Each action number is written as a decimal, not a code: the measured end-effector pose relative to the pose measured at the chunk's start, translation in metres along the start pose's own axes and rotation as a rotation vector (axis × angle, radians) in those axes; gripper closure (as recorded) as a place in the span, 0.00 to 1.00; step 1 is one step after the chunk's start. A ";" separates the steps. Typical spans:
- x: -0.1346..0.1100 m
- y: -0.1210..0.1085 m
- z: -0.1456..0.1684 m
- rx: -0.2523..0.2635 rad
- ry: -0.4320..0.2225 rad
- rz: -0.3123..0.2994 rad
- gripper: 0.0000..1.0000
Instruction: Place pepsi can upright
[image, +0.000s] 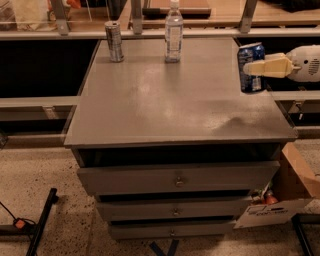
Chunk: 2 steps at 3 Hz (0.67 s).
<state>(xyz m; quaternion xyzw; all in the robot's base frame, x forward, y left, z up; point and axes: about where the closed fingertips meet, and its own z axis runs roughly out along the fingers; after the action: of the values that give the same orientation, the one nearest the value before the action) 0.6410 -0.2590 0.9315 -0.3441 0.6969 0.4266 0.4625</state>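
The pepsi can (250, 69) is blue with white markings and a silver top. It is held nearly upright at the right edge of the grey cabinet top (175, 95), a little above the surface. My gripper (254, 67) reaches in from the right and is shut on the can's middle, with a cream finger (267, 66) lying across its front. The white arm (307, 62) extends off the right edge of the view.
A slim silver-grey can (114, 41) stands at the back left of the top. A clear plastic water bottle (173, 32) stands at the back middle. The cabinet has three drawers (175, 181). A cardboard box (285, 195) sits on the floor at the right.
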 end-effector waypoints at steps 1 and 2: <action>-0.004 0.002 -0.005 -0.040 -0.061 0.025 1.00; -0.006 0.003 -0.008 -0.062 -0.095 0.039 1.00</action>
<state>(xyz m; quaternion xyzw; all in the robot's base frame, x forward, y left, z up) 0.6377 -0.2650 0.9396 -0.3241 0.6671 0.4727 0.4758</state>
